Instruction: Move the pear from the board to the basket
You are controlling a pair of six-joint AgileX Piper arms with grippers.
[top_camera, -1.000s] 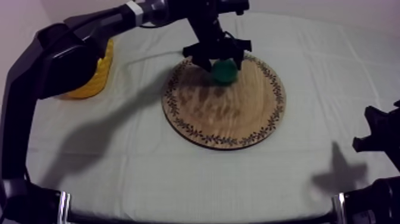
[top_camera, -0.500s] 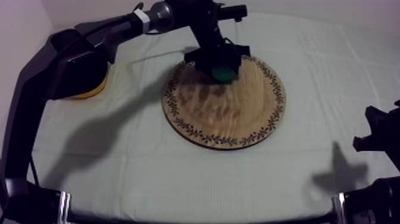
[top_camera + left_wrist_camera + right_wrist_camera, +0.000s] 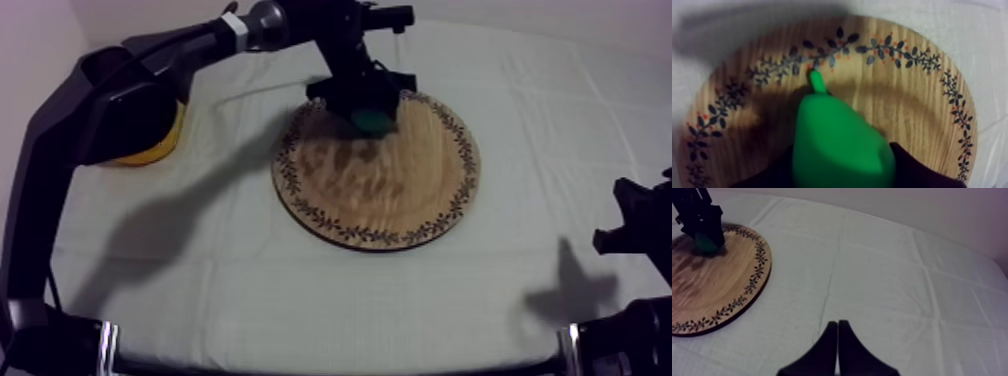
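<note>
Pear (image 3: 377, 124): upper centre of the top view, resting on the wooden board (image 3: 385, 195) near its far rim.
Our left gripper (image 3: 364, 110): down over the pear, fingers (image 3: 917, 167) closed against both its sides.
Our right gripper (image 3: 837, 324): fingers together on nothing, low at the right edge.
Yellow basket (image 3: 165, 145): upper left, partly hidden by our left arm.

The top camera looks down at a slant on most of the table (image 3: 560, 140). The left wrist camera hangs close over the pear (image 3: 837, 147) on the wooden board (image 3: 912, 110). The right wrist camera looks low across the table; all three share that board.
</note>
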